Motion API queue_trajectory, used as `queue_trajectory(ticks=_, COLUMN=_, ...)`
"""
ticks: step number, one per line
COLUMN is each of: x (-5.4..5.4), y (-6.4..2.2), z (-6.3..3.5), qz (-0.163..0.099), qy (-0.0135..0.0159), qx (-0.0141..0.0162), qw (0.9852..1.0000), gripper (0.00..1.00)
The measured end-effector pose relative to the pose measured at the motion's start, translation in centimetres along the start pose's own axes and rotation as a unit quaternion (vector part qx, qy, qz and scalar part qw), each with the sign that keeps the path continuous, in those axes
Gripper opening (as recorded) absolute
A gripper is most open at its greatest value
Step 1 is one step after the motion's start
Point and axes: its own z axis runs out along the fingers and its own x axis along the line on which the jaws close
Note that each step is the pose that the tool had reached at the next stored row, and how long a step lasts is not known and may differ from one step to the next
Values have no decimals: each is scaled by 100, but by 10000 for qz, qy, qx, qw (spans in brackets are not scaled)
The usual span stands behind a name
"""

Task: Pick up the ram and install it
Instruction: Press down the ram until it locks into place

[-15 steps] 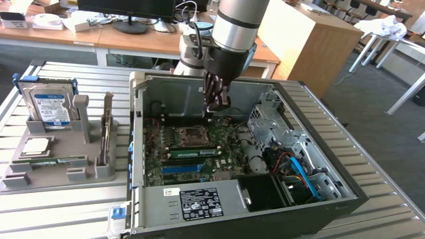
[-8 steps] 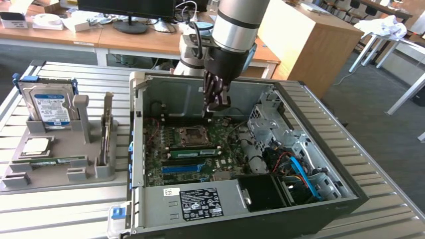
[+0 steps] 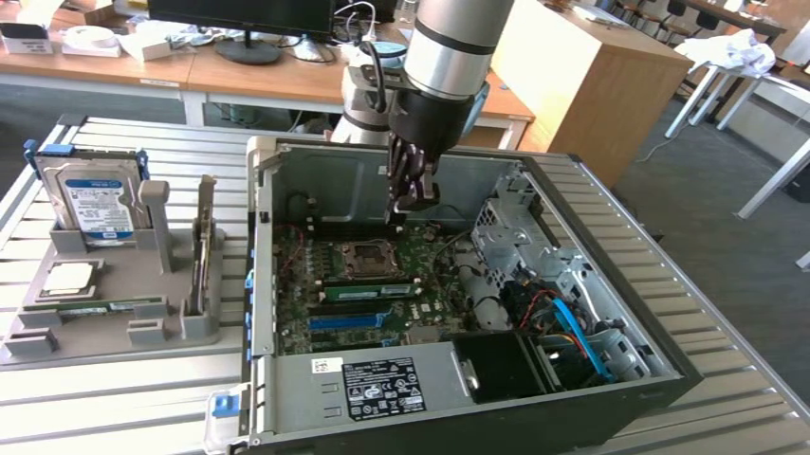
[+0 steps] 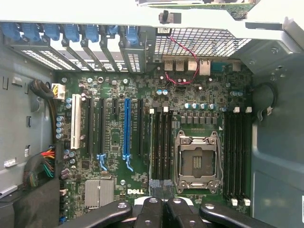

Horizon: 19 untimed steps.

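Note:
A long green stick that looks like the ram (image 3: 367, 289) stands on edge in the memory slots (image 4: 160, 142) beside the empty processor socket (image 4: 197, 161) of the motherboard. My gripper (image 3: 402, 210) hangs inside the open computer case, a little above the board near the socket. In the wrist view the gripper (image 4: 161, 186) is shut over the end of those slots, its pads pressed together with nothing between them. Another green stick (image 3: 112, 306) stands on edge in the grey holder at the exterior view's left.
The grey holder (image 3: 76, 332) also carries an upright hard drive (image 3: 99, 204) and a square silver processor chip (image 3: 70, 277). Case walls (image 3: 260, 246), a drive cage (image 3: 513, 237) and cables (image 3: 570, 327) ring the motherboard. Desks stand behind the table.

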Motion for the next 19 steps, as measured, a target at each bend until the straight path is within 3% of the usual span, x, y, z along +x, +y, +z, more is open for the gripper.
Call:
queue_trajectory(ticks=14, x=0, y=2, z=0, qz=140, qy=-5, qx=3, qw=9999, gripper=10)
queue_trajectory(ticks=19, x=0, y=2, z=1, qz=359, qy=-13, qx=9, qw=9994, gripper=10)
